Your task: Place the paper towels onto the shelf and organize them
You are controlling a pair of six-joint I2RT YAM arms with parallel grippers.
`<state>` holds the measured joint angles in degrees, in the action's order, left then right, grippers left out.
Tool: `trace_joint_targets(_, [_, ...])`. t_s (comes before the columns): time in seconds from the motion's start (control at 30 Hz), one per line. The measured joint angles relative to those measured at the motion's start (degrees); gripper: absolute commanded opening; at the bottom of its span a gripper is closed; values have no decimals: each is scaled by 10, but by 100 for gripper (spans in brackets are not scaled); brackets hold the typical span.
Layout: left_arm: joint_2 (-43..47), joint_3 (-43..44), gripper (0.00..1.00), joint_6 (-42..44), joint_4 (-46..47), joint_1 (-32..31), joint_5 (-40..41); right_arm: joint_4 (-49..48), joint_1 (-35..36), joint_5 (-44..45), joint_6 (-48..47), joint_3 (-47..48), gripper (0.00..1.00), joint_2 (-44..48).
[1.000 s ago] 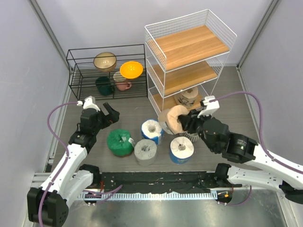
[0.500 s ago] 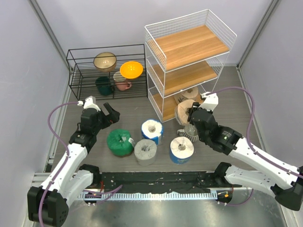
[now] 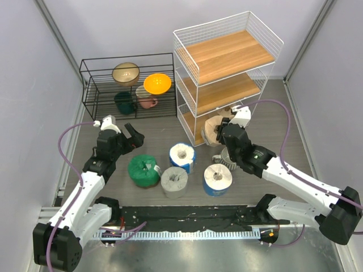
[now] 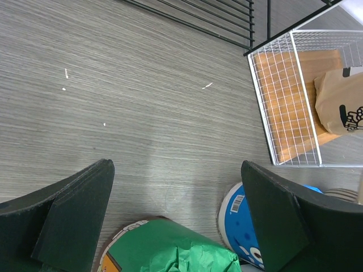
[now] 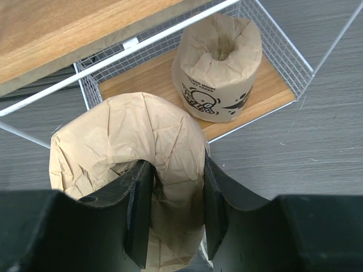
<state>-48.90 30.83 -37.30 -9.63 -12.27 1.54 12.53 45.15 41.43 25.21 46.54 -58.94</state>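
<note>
My right gripper [image 5: 174,170] is shut on a tan paper towel roll [image 5: 130,147], one finger in its core and one outside. It holds the roll at the open front of the white wire shelf [image 3: 227,56], level with the bottom board, where another tan roll [image 5: 218,62] stands upright. On the table stand a green roll [image 3: 143,170], a grey roll [image 3: 174,181] and two blue-wrapped rolls [image 3: 182,157] [image 3: 218,179]. My left gripper [image 4: 177,167] hangs open above the table, just behind the green roll [image 4: 170,249], with nothing between its fingers.
A low black wire rack [image 3: 91,90] with bowls and mugs stands at the back left. A ribbed mug [image 3: 227,160] sits on the table under my right arm. The shelf's upper two wooden boards are bare. Grey walls close in both sides.
My right arm has carried the tan roll down and a little back, at the front of the shelf's bottom tier. The left arm has not moved.
</note>
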Motion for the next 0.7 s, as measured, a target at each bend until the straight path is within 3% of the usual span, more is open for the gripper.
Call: trace_joint_targets(0.7, [-9,0,100,0,4,0,-2,-190,-77,-59,20,-72,34,-100])
